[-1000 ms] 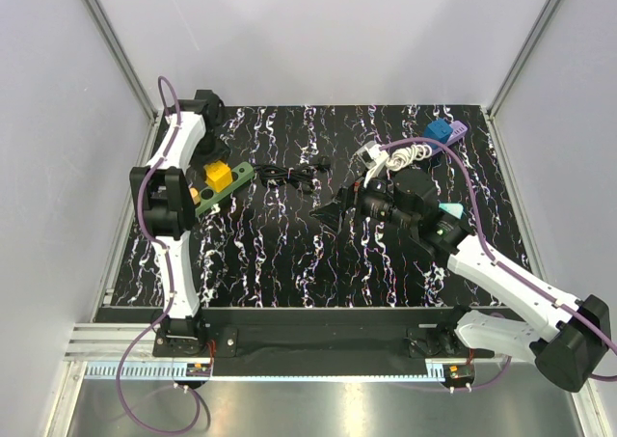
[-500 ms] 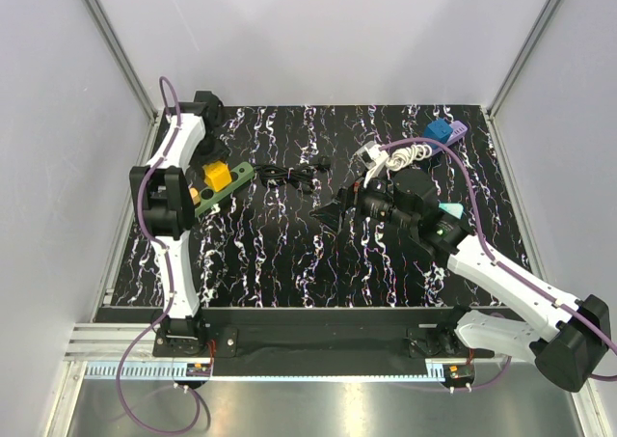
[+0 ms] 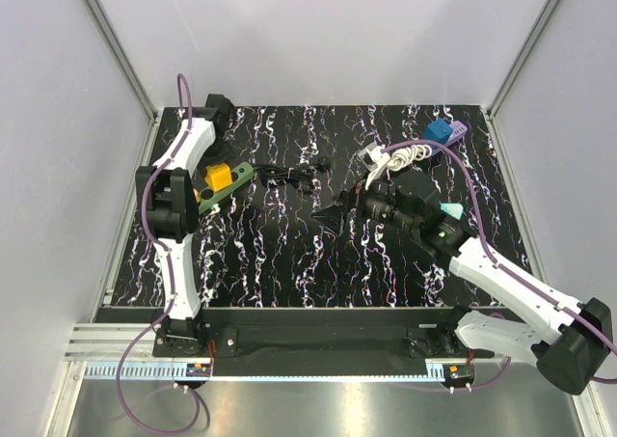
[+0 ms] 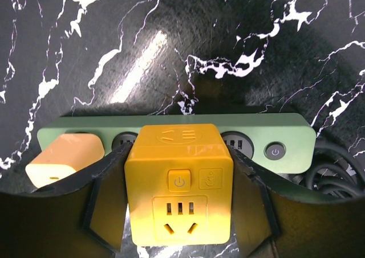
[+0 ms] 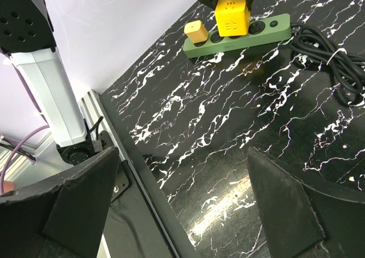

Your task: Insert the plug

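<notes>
Left wrist view: the left gripper (image 4: 179,204) is closed on the plug (image 4: 181,155), a yellow cube, with one finger (image 4: 108,204) flat against each of its side faces and no gap visible. The plug stands on the middle of the strip (image 4: 288,134), a green bar lying on the table (image 4: 102,36). A round socket shows on the strip at either side of the plug. How deep the pins sit cannot be told. The plug's near face carries a power button and one socket. A charger (image 4: 64,164), small and orange, is in the strip's end socket, just beside the plug and not touching it. The strip's own switch sits at the opposite end.

Top view: the strip lies at an angle near the left edge of the table. A black cable (image 3: 289,175) lies coiled just beside the strip's far end.

Right wrist view: the right gripper (image 5: 182,209) hangs above the middle of the table, jaws spread wide and empty, well apart from the strip and facing it.

Far right corner, top view: a white cord (image 3: 405,151) lies coiled, with a blue block (image 3: 440,129) near it.
</notes>
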### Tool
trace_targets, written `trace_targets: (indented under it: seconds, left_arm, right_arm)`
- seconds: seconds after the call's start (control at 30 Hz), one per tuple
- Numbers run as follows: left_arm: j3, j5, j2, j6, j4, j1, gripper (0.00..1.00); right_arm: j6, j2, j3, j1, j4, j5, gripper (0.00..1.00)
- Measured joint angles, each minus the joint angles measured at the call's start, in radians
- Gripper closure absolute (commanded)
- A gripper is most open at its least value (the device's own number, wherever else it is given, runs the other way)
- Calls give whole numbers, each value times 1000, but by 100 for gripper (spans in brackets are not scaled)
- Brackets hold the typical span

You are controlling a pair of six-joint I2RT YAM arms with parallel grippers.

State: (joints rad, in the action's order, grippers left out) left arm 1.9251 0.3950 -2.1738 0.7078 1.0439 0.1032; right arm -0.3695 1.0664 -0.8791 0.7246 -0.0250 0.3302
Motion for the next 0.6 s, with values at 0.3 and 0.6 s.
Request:
trace_targets:
  seconds: [0.3,0.6]
  left_arm:
    - [-172,-16,86,-12,-182,-19,100]
    - [-340,-12,178,-19,-350,-18,100]
  right_arm:
    - [5,-39,16,0,0,-5,0]
    - [11,-43,21,0,0,-27,0]
